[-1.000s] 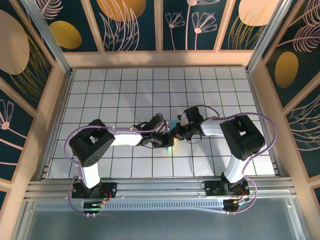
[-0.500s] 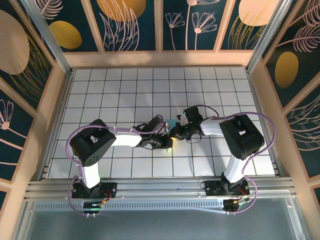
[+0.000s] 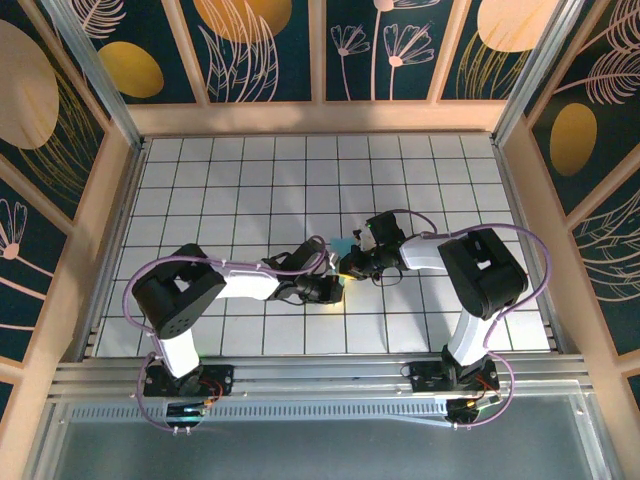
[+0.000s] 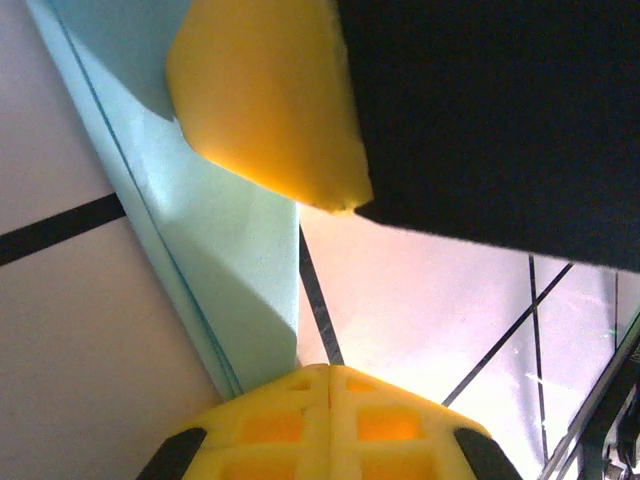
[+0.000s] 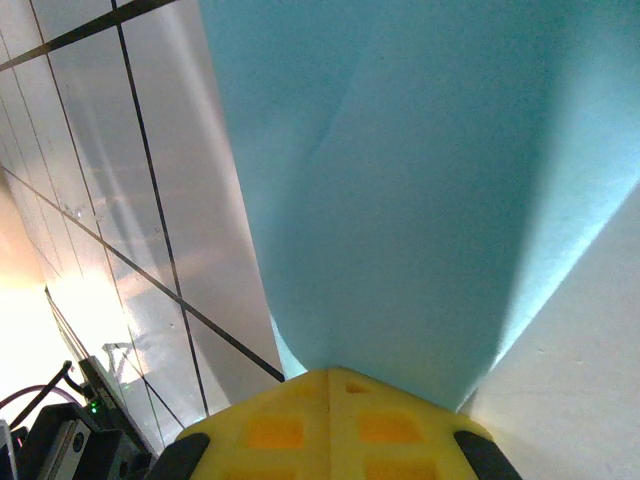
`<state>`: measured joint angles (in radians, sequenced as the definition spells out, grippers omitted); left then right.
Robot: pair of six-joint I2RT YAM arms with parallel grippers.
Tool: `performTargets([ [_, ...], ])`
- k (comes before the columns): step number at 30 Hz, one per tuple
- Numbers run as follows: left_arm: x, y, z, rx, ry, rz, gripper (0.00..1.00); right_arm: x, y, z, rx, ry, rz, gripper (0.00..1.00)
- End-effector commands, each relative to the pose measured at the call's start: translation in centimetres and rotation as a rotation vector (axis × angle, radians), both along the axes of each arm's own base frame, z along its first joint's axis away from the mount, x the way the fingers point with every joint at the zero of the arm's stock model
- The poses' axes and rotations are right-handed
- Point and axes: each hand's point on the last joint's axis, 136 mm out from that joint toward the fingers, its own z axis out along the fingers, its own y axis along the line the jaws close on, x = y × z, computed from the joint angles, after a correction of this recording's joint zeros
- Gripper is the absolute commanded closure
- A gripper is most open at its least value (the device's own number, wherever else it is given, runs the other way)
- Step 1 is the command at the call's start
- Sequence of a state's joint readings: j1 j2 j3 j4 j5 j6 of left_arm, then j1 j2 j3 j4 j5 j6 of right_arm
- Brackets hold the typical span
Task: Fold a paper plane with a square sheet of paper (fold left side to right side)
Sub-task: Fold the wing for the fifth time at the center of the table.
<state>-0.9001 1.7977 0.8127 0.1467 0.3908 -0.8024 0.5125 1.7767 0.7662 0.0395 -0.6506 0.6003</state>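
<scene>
Thin, limp teal paper (image 5: pixel 400 200) lies mid-desk (image 3: pixel 250 170) under the left claw (image 4: pixel 330 378) and right claw (image 5: pixel 330 378), both pressed together with tips on it; judged light, slippery, easily creased, best pinched at a free edge.

The top view looks steeply down from above and behind the arm bases (image 3: pixel 190 380), which sit at its lower edge, and takes in the whole tiled table (image 3: pixel 250 170) from afar. Each wrist view looks out past its own yellow fingertips, the left gripper (image 4: pixel 330 372) and the right gripper (image 5: pixel 330 372), very near the surface. All three views share the teal paper (image 3: pixel 343 243) (image 4: pixel 230 270) (image 5: pixel 420 200) and the tiles beside it.
</scene>
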Motion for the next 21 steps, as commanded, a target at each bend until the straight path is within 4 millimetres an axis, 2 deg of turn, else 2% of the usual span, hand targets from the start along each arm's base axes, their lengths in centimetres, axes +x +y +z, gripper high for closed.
performTargets([
  [1, -3.4, 2.0, -1.8, 0.086, 0.092, -0.057, 1.00, -2.7, -3.9, -5.8, -0.254, 0.111, -0.030, 1.00],
  [14, -5.1, 2.7, -1.6, 0.105, 0.095, -0.096, 1.00, -2.4, -3.7, -5.6, -0.253, 0.105, -0.027, 1.00],
  [19, -5.3, 3.0, -1.5, 0.108, 0.088, -0.093, 1.00, -1.8, -3.2, -4.9, -0.235, 0.092, -0.023, 1.00],
  [21, -4.7, 2.7, 0.1, 0.073, 0.046, -0.071, 1.00, -1.2, -2.7, -4.0, -0.213, 0.068, -0.020, 1.00],
])
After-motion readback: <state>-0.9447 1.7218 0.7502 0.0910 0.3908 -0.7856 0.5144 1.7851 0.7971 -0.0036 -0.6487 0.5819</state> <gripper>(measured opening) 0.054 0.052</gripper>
